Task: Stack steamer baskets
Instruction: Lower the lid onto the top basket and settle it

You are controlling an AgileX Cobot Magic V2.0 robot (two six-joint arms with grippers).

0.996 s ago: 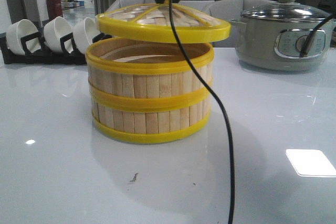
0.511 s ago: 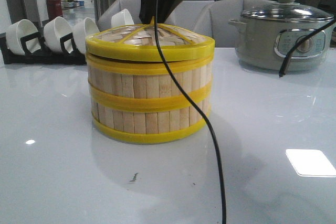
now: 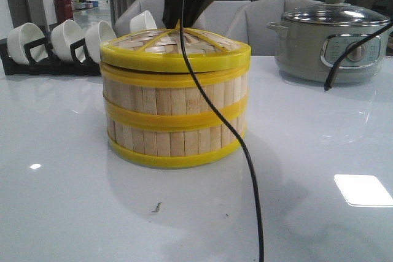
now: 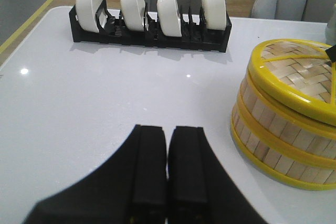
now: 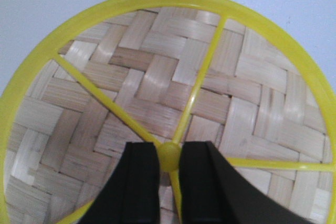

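Two steamer baskets [image 3: 175,118] stand stacked mid-counter [image 3: 67,200], capped by the woven lid [image 3: 175,50].
From my remote seat, I see the right gripper [image 5: 168,157] with its jaws clenched on the lid's yellow knob [image 5: 168,156]; the left gripper [image 4: 167,169] hangs apart, jaws pressed together, empty, over the bare counter.
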